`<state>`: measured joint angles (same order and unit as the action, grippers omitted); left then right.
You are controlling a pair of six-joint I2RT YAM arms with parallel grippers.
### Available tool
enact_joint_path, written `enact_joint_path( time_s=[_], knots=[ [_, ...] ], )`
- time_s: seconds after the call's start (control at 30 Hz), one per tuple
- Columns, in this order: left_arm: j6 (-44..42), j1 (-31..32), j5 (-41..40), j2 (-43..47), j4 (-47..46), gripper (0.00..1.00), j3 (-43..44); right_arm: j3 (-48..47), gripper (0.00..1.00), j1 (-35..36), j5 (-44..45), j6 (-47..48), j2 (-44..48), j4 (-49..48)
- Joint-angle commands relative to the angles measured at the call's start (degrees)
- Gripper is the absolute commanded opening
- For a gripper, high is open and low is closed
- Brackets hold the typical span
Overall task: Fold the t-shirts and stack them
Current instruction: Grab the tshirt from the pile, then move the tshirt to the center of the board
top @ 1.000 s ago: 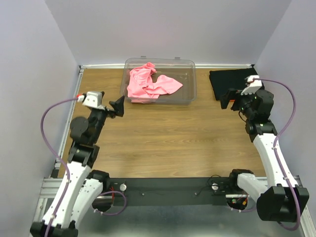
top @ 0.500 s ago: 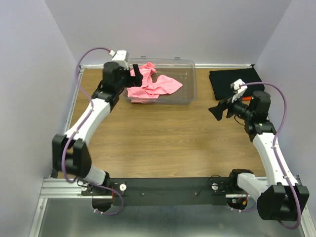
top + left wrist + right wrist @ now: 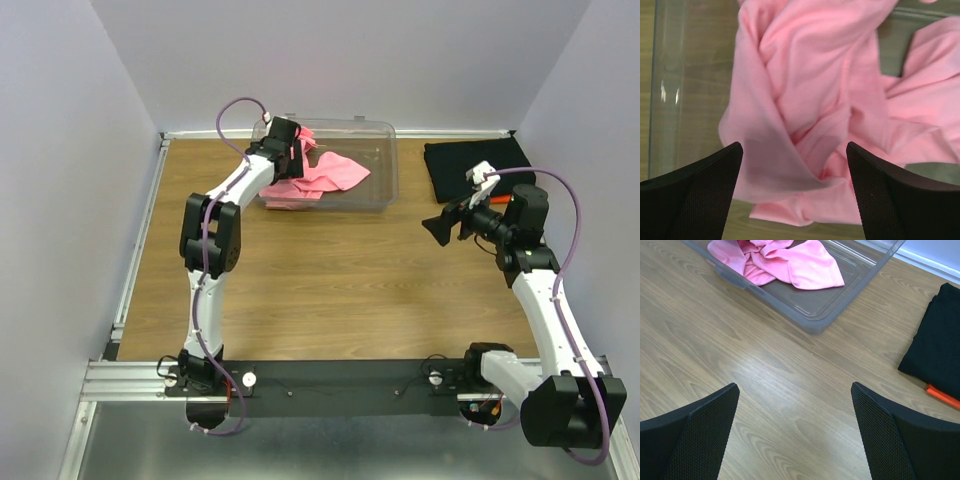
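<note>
A crumpled salmon-pink t-shirt point(image 3: 325, 176) lies in the clear bin point(image 3: 385, 160) at the back of the table. My left gripper point(image 3: 289, 156) reaches down into the bin's left end. In the left wrist view it point(image 3: 795, 150) stands open, its fingers point(image 3: 695, 195) on either side of a raised fold of the pink t-shirt point(image 3: 810, 85). A black folded t-shirt point(image 3: 470, 165) lies at the back right, with an orange strip point(image 3: 942, 396) showing beneath the black t-shirt point(image 3: 940, 345). My right gripper point(image 3: 441, 226) hangs open over bare wood point(image 3: 795, 405), holding nothing.
The bin's near wall point(image 3: 810, 322) stands between the right gripper and the pink t-shirt point(image 3: 790, 262). Grey walls close in the table on three sides. A black rail point(image 3: 330, 375) with the arm bases runs along the near edge.
My left arm has swung from the table's left side up over the bin and down onto the pink t-shirt. My right gripper turned from the black t-shirt toward the table's middle, then held still.
</note>
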<state>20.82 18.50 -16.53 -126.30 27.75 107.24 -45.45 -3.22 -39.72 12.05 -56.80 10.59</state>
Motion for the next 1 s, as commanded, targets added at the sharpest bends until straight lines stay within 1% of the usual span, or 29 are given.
enact_joint_path(
  time_s=[0.0,0.03,0.1,0.13,0.17,0.23,0.27,0.3,0.37,0.4,0.43,0.47,0.5,0.53,0.57,0.6,0.63,0.7,0.73,0.8,0.83,0.97],
  knots=[
    [2.91,0.22,-5.71,-1.22,4.42,0.90,2.44,0.36,1.00,-0.20,-0.53,0.51,0.90,1.36],
    [2.74,0.31,-5.01,-1.66,4.51,0.88,2.71,0.36,1.00,-0.20,-0.44,0.51,0.90,1.36],
    [2.21,0.48,-3.34,-3.33,4.68,0.77,3.84,0.36,1.00,-0.20,-0.35,0.43,1.07,1.36],
    [2.03,0.48,-2.55,-4.30,4.77,0.70,4.37,0.36,1.00,-0.20,-0.27,0.43,1.07,1.36],
    [1.86,0.48,-1.93,-4.65,5.12,0.50,5.34,0.36,1.00,-0.20,-0.09,0.51,1.33,1.36],
    [0.89,0.48,0.62,-4.57,5.39,0.22,8.41,0.36,1.00,-0.20,0.09,0.69,1.42,1.36],
    [0.54,0.74,1.41,-3.79,5.39,0.02,9.47,0.36,1.00,-0.20,0.26,0.78,1.51,1.36],
    [-0.42,1.01,1.85,-2.65,5.13,0.00,10.78,0.45,1.00,-0.20,0.35,0.69,1.69,1.36],
    [-2.70,2.06,2.12,3.67,1.80,0.00,10.97,0.36,1.00,-0.20,0.26,0.87,1.78,1.28],
    [-4.63,3.63,2.90,6.48,0.30,0.00,10.28,0.45,1.00,-0.20,0.35,0.87,1.86,1.36],
    [-6.13,4.43,3.52,12.94,-1.62,0.00,9.40,0.45,1.00,-0.20,0.26,0.87,1.86,1.36],
    [-9.53,5.22,5.18,16.75,-7.04,0.00,7.82,0.45,1.00,-0.20,0.18,0.95,1.95,1.36],
    [-11.05,6.62,7.72,20.70,-10.57,0.00,3.11,0.36,1.00,-0.20,0.26,0.87,1.95,1.36],
    [-11.67,7.24,12.62,24.83,-14.26,0.00,0.54,0.45,1.00,-0.20,0.18,1.04,2.13,1.36],
    [-12.20,7.86,14.93,32.62,-21.17,0.00,-2.10,0.45,1.00,-0.20,0.35,0.95,2.21,1.36],
    [-12.29,8.39,18.78,35.92,-23.85,0.00,-5.60,0.45,1.00,-0.20,0.52,1.04,2.22,1.36],
    [-12.29,9.35,20.47,41.34,-25.88,0.00,-6.51,0.45,1.00,-0.20,0.53,1.04,2.30,1.36],
    [-10.90,9.88,23.11,45.25,-29.05,0.00,-6.70,0.45,1.00,-0.20,0.88,1.13,2.30,1.36],
    [-10.37,10.06,27.48,48.31,-29.76,0.00,-6.26,0.45,1.00,-0.20,0.96,1.22,2.30,1.36],
    [-8.61,10.15,31.37,50.62,-32.22,0.00,-5.73,0.45,1.00,-0.29,1.40,1.22,2.13,1.36],
    [-6.95,10.24,34.78,52.28,-33.36,0.00,-5.55,0.45,1.00,-0.29,1.49,1.22,2.13,1.36],
    [-3.42,10.33,39.64,54.31,-33.64,0.00,-5.72,0.45,1.00,-0.29,2.19,1.39,2.04,1.36]
  ],
)
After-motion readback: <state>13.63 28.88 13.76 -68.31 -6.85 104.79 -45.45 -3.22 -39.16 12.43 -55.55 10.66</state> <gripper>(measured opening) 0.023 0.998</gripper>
